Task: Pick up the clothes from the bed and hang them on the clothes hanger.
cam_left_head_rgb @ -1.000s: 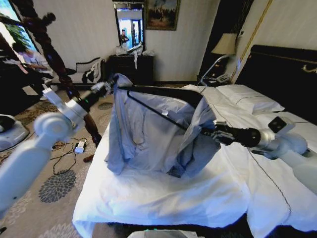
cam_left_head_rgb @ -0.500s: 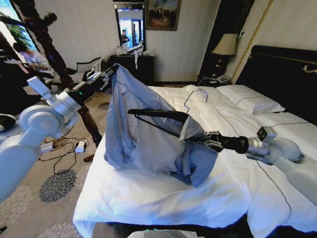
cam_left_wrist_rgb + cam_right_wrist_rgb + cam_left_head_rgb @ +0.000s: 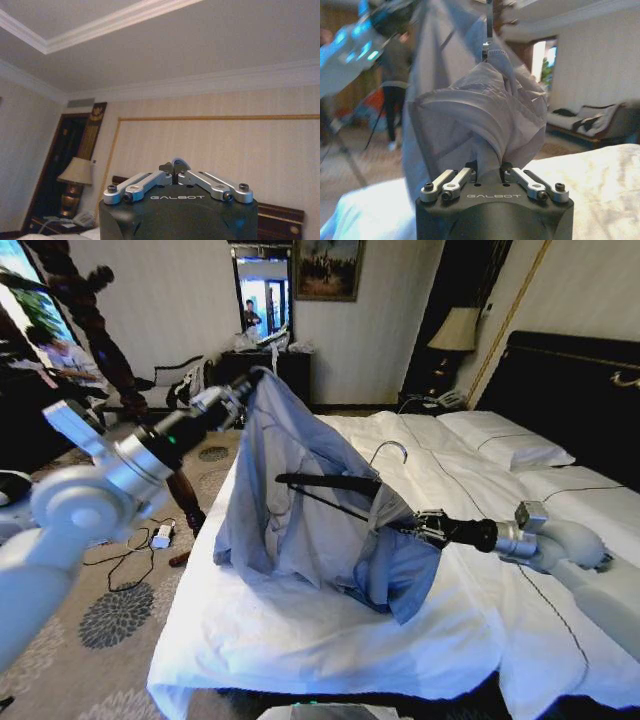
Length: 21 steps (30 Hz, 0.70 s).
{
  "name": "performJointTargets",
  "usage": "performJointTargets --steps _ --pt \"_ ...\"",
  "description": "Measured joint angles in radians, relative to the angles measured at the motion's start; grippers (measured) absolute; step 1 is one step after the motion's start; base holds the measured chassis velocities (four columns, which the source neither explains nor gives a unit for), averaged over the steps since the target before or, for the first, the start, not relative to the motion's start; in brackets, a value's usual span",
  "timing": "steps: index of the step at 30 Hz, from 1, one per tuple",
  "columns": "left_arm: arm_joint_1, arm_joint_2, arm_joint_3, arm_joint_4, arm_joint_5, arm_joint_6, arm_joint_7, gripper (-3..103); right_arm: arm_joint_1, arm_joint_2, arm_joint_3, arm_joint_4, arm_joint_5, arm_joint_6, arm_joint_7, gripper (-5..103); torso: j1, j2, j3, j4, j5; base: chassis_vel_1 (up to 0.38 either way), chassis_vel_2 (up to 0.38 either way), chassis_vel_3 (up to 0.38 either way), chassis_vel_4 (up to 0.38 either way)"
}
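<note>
— Left tool (image 3: 243,392)?
— Raised at far left, above the bed's left edge; pinched closed on a peak of the shirt (image 3: 300,500). From its wrist, linkage arms drawn in, a scrap of grey cloth between the tips (image 3: 173,167).
— Right tool (image 3: 418,527)?
— Reaching left over the bed (image 3: 460,630), low; clamped on a bunched fold at the shirt's right side (image 3: 480,115).
— Shirt?
— Stretched tent-like between both tools, lower hem touching the white sheet.
— Hanger (image 3: 335,483)?
— Inside the shirt, dark bar lying roughly level; pale hook poking out right (image 3: 390,448). Cannot tell how held.
</note>
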State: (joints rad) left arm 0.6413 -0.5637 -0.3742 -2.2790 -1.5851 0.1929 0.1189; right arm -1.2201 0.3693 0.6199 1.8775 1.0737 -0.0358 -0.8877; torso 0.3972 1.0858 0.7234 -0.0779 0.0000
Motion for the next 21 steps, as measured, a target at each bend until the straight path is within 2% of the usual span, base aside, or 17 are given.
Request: performJointTargets --steps 3,6,10,12,14,21 --pt "0.053 -0.015 0.005 -0.029 0.031 0.000 0.002 0 0.001 0.009 -0.013 -0.004 0.072 -0.001 0.036 17 0.000 0.000 0.000 0.0000 0.0000 0.000 0.000 0.000 0.000" --pt "0.080 -0.024 0.014 -0.033 0.059 0.002 0.008 0 0.001 0.011 -0.018 -0.002 0.097 0.000 0.025 17 0.000 0.000 0.000 0.0001 0.0000 0.000 0.000 0.000 0.000" --pt "0.101 -0.038 0.034 -0.022 0.105 0.003 0.016 0 -0.001 0.018 -0.028 0.017 0.128 0.000 -0.037 17 0.000 0.000 0.000 0.0000 -0.0001 0.000 0.000 0.000 0.000" --pt "0.105 -0.046 0.045 -0.010 0.128 0.004 0.019 0 -0.003 0.026 -0.038 0.032 0.148 0.000 -0.092 17 0.000 0.000 0.000 0.0001 -0.0001 0.000 0.000 0.000 0.000" --pt "0.099 -0.052 0.049 0.012 0.144 0.004 0.022 0 -0.008 0.036 -0.048 0.040 0.110 -0.001 -0.118 17 0.000 0.000 0.000 0.0000 -0.0003 0.000 0.000 0.000 0.000" --pt "0.076 -0.046 0.049 0.020 0.132 0.004 0.024 0 -0.012 0.047 -0.057 0.036 0.001 -0.001 -0.103 17 0.000 0.000 0.000 0.0000 0.0000 0.000 0.000 0.000 0.000"
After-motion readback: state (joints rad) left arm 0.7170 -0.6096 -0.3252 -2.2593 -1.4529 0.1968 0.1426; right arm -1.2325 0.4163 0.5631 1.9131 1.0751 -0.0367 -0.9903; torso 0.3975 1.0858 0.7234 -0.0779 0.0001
